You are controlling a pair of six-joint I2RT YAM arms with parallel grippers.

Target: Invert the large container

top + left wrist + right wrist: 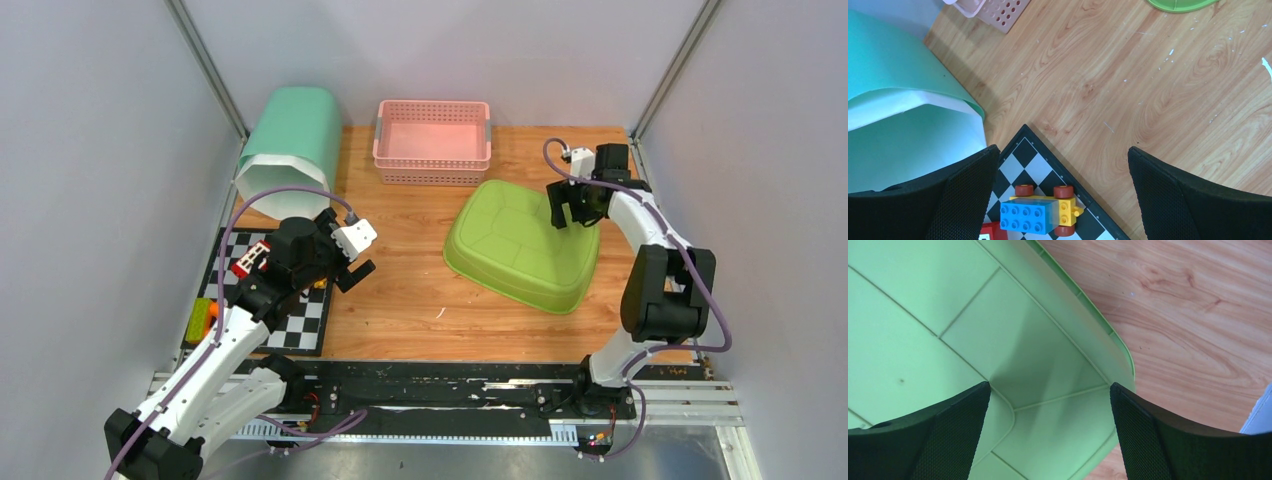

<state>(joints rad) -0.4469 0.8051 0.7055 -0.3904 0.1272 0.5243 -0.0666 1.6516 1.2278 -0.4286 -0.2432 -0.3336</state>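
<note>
Right of centre on the wooden table (400, 300), you have the large green container (520, 245). It sits with its ribbed base facing up and its flared rim down, so it looks already inverted. From above you cannot tell for sure whether the rim rests flat all the way round.

Your right gripper (572, 205) hangs over the container's far right corner, fingers spread wide and holding nothing. The wrist view shows the base panel and corner lip between the two fingers, with bare wood beyond.

Your left gripper (345, 250) is also spread wide and empty. It hovers at the left over the corner of a checkered mat (300, 320), where a toy block car (1040, 210) sits, well apart from the container.

A pink basket (432, 140) stands at the far edge, and a teal bin (285, 150) lies on its side at the far left.

The container looks like thin moulded plastic: probably light, fairly stiff with some give in the walls, and smooth enough to slip. The broad base offers nothing to pinch. If you must take hold, the rim lip at a corner or along a side looks like the best place.
</note>
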